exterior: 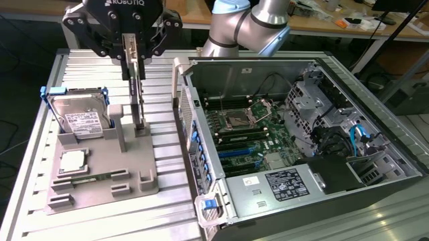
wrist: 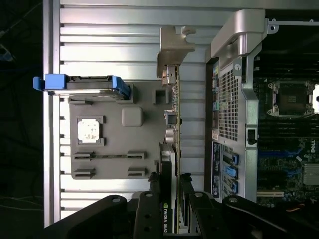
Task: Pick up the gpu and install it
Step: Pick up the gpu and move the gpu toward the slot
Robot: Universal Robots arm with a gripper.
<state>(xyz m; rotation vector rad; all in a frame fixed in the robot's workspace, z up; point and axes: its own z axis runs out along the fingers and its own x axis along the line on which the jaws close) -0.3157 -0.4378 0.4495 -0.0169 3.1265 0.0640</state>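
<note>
Gripper is clamping the top edge of the gpu, which is standing upright in the grey holder beside the open case, mid-surface; judging it light, stiff, fragile, best held by the board edges.

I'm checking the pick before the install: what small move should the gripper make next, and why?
Probably a short straight lift. The gripper looks closed on the top edge of the gpu, which stands upright with its lower end seemingly in the grey holder beside the open computer case. Lifting vertically should free it without scraping.
</note>
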